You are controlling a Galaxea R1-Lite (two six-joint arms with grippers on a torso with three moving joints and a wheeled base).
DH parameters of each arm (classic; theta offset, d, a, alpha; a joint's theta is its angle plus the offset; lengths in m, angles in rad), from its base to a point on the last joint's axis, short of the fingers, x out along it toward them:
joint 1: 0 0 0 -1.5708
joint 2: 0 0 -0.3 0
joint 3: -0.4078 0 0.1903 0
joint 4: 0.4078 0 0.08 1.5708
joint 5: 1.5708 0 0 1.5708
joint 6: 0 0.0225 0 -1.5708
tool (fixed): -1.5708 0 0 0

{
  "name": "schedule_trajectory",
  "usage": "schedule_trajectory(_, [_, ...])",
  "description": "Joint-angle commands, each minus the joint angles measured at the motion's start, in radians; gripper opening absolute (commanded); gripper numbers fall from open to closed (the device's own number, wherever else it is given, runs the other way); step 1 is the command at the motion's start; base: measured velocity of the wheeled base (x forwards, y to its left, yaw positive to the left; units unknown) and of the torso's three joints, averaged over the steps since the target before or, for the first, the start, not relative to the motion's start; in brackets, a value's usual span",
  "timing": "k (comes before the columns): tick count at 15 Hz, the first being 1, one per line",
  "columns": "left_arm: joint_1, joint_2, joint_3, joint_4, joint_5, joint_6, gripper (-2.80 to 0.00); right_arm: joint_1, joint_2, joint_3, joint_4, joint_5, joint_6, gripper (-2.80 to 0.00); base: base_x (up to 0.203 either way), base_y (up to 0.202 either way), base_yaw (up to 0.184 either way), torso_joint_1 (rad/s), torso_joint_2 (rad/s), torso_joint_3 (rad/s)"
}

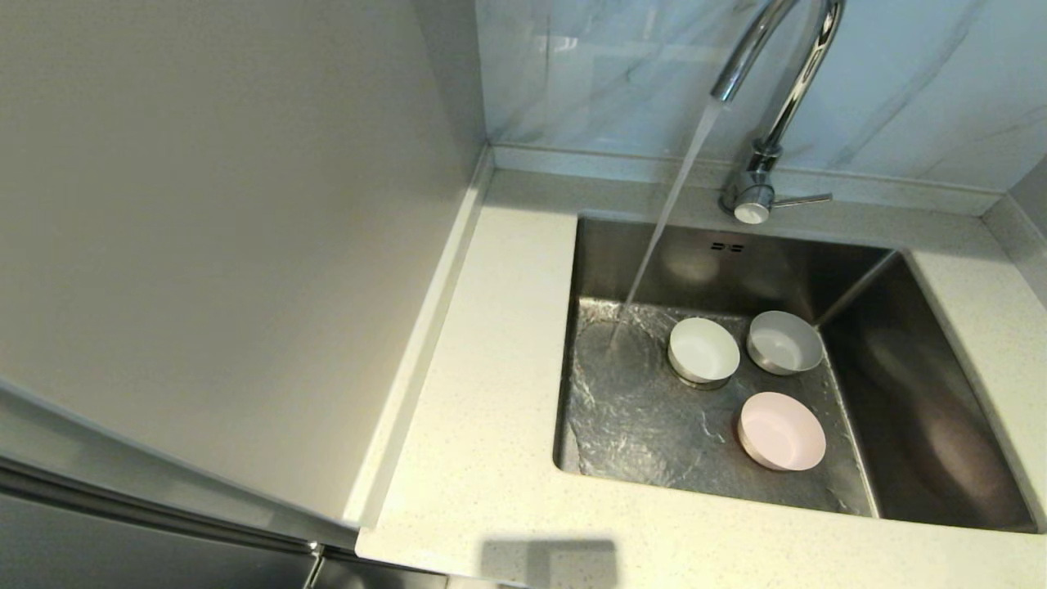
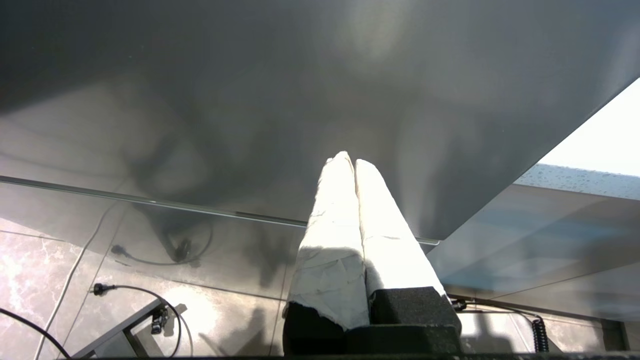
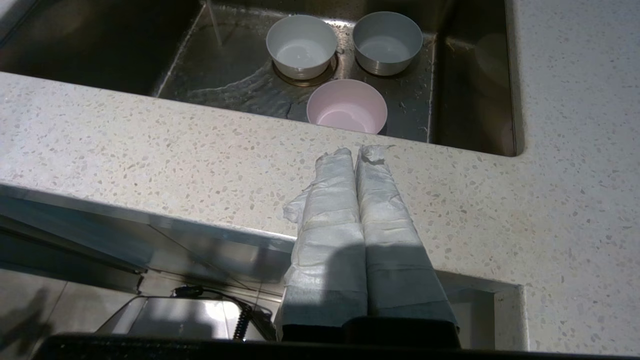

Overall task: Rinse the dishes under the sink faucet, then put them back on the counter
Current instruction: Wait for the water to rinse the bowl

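Three small bowls stand upright on the floor of the steel sink: a white bowl over the drain, a light grey bowl to its right, and a pale pink bowl nearer the front. Water runs from the chrome faucet and lands left of the white bowl. My right gripper is shut and empty, low in front of the counter, with the white bowl, grey bowl and pink bowl beyond it. My left gripper is shut and empty, parked in front of the grey cabinet panel. Neither arm shows in the head view.
The faucet's side lever points right at the tap's base. A tall grey cabinet panel borders the counter on the left. A marbled wall panel stands behind. Cables lie on the tiled floor below.
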Motion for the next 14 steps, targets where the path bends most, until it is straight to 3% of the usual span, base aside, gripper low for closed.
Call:
schedule_trajectory(1, [0.0, -0.003, 0.0, 0.0, 0.001, 0.0, -2.8, 0.0, 0.004, 0.0, 0.0, 0.0, 0.0, -2.8, 0.0, 0.0, 0.0, 0.0, 0.0, 0.0])
schedule_trajectory(14, [0.0, -0.003, 0.0, 0.0, 0.001, 0.0, -2.8, 0.0, 0.004, 0.0, 0.0, 0.0, 0.0, -2.8, 0.0, 0.0, 0.0, 0.0, 0.0, 0.0])
